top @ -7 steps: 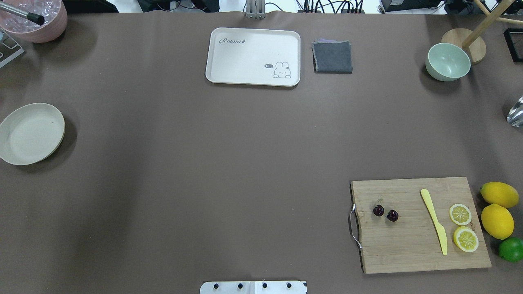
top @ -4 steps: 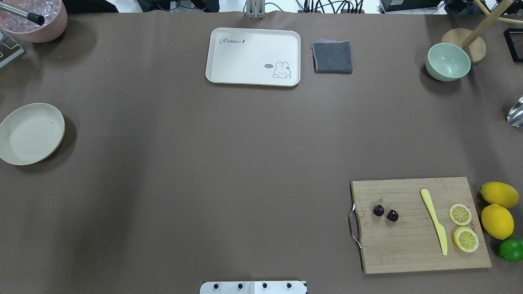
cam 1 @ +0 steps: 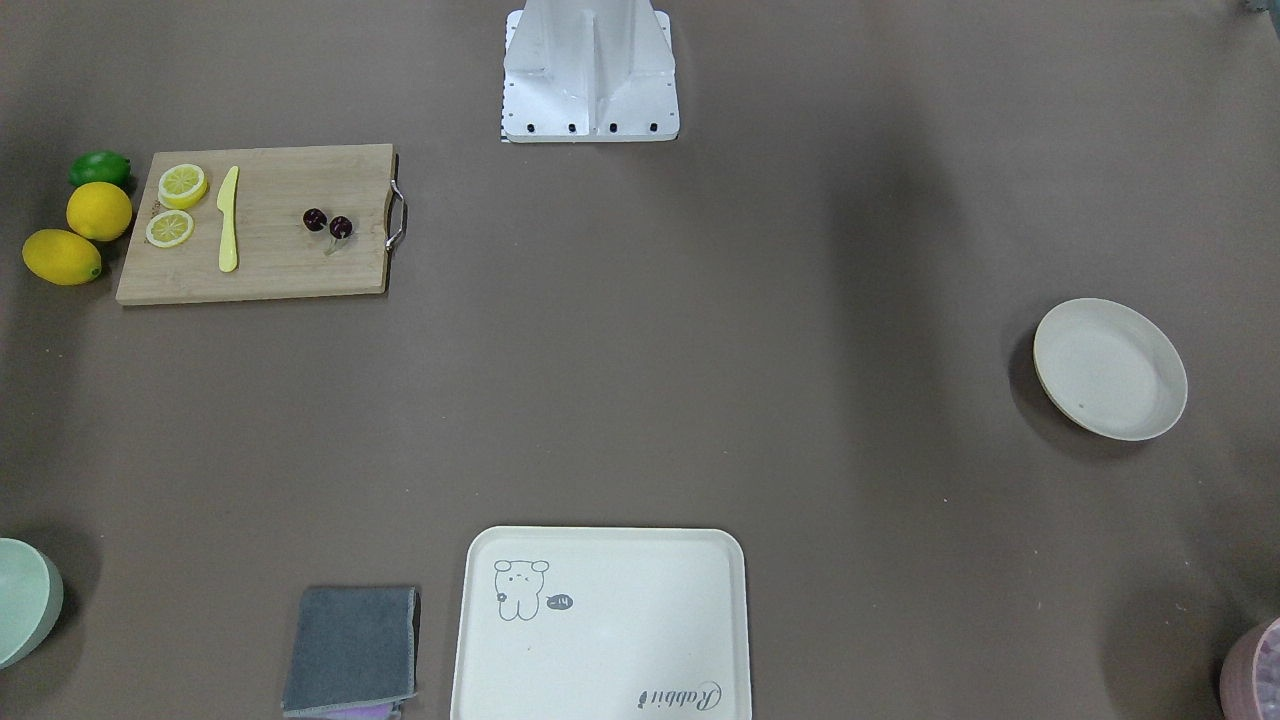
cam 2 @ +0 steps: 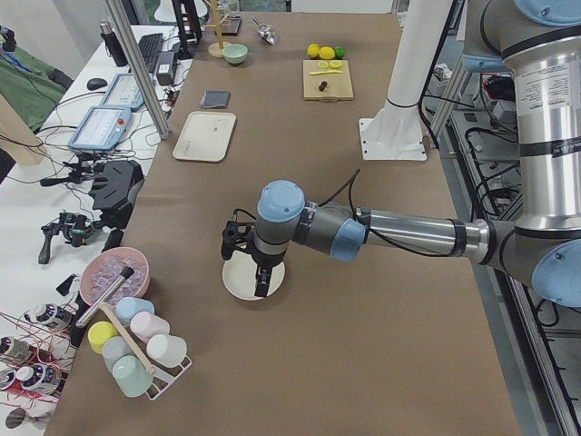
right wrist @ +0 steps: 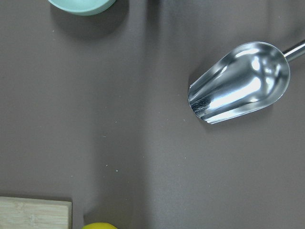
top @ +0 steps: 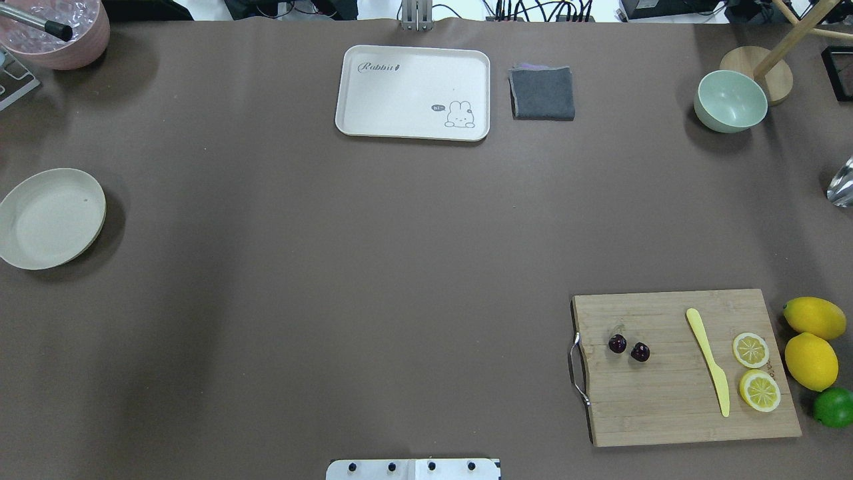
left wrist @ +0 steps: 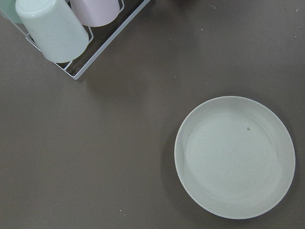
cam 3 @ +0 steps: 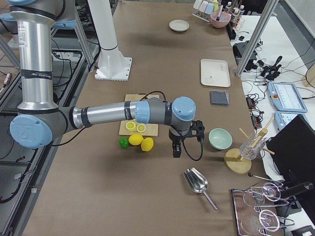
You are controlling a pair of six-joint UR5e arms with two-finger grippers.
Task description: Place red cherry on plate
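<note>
The red cherry (top: pixel 628 348) is a pair of tiny dark glossy fruits lying on the wooden cutting board (top: pixel 666 407) at the near right; it also shows in the front-facing view (cam 1: pixel 328 223). The round cream plate (top: pixel 52 218) rests at the table's far left edge, and the left wrist view looks straight down on the plate (left wrist: pixel 234 156). Only the side views show the grippers. My left gripper (cam 2: pixel 261 287) hangs over the plate (cam 2: pixel 236 280). My right gripper (cam 3: pixel 176 151) hangs over bare table beyond the lemons, well off the cherry. Whether either is open, I cannot tell.
On the board lie a yellow knife (top: pixel 708 360) and two lemon slices (top: pixel 756 370). Two lemons (top: pixel 812 340) and a lime (top: pixel 834 407) sit beside it. A cream tray (top: pixel 413 92), grey cloth (top: pixel 542 93), green bowl (top: pixel 730 101), metal scoop (right wrist: pixel 240 83) and cup rack (left wrist: pixel 71 28) surround.
</note>
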